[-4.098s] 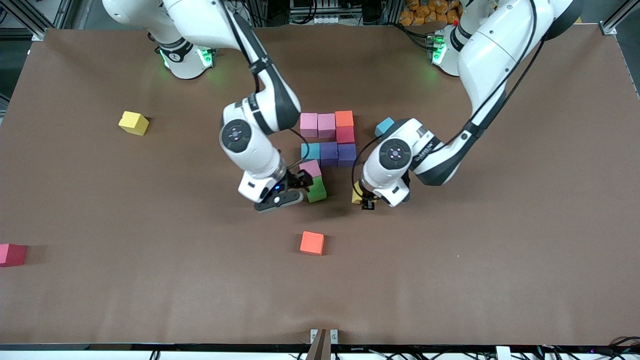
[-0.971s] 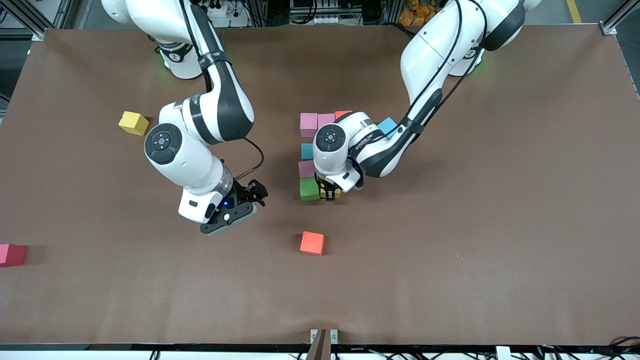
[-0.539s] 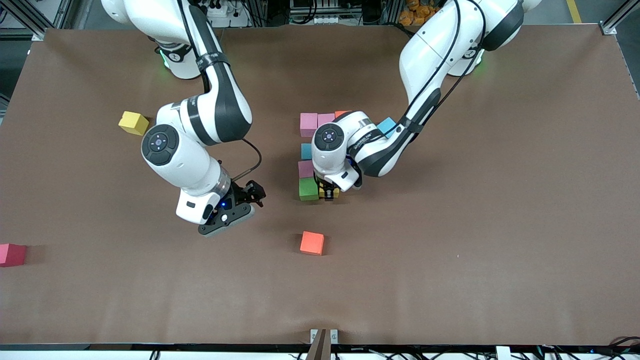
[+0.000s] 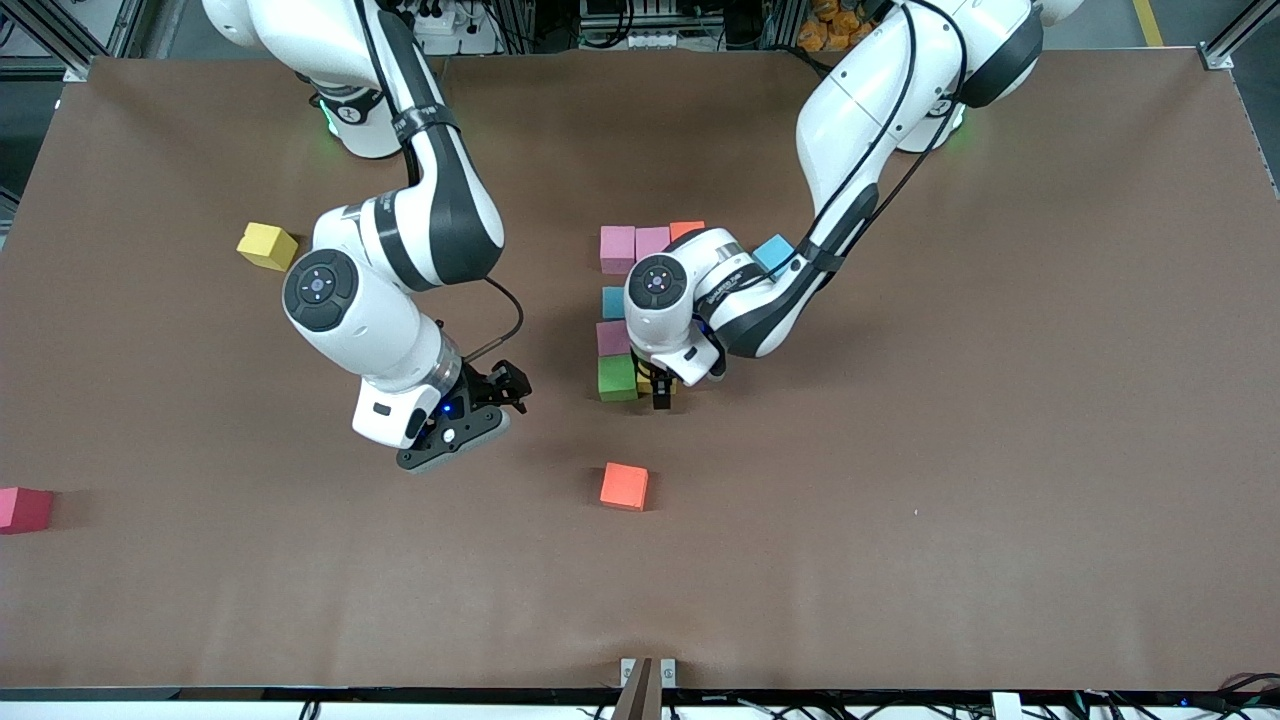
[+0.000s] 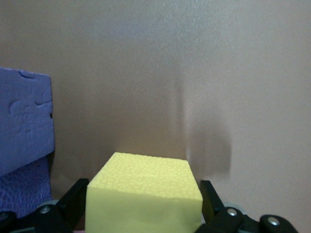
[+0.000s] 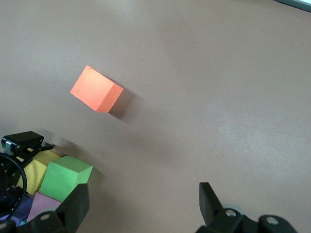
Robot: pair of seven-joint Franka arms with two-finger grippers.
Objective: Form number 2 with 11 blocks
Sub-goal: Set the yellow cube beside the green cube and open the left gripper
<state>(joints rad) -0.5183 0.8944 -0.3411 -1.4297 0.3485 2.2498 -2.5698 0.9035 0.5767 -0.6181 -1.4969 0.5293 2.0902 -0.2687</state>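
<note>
The number 2 is partly built at mid-table: two pink blocks (image 4: 617,248), an orange one (image 4: 687,229), a blue one (image 4: 613,302), a third pink (image 4: 612,337) and a green block (image 4: 617,377). The left arm hides its other blocks in the front view. My left gripper (image 4: 660,393) is down beside the green block, open around a yellow block (image 5: 146,194) that rests on the table, a finger at each side. A purple block (image 5: 24,126) lies close by. My right gripper (image 4: 510,385) hangs open and empty over bare table, toward the right arm's end from the green block (image 6: 65,177).
Loose blocks: an orange one (image 4: 625,486) nearer the front camera than the digit, a light blue one (image 4: 773,253) by the left arm's forearm, a yellow one (image 4: 267,245) and a red one (image 4: 24,508) toward the right arm's end.
My left gripper's fingers have opened off the yellow block, which stays beside the green one. The right arm rose and moved away from the digit, then held still.
</note>
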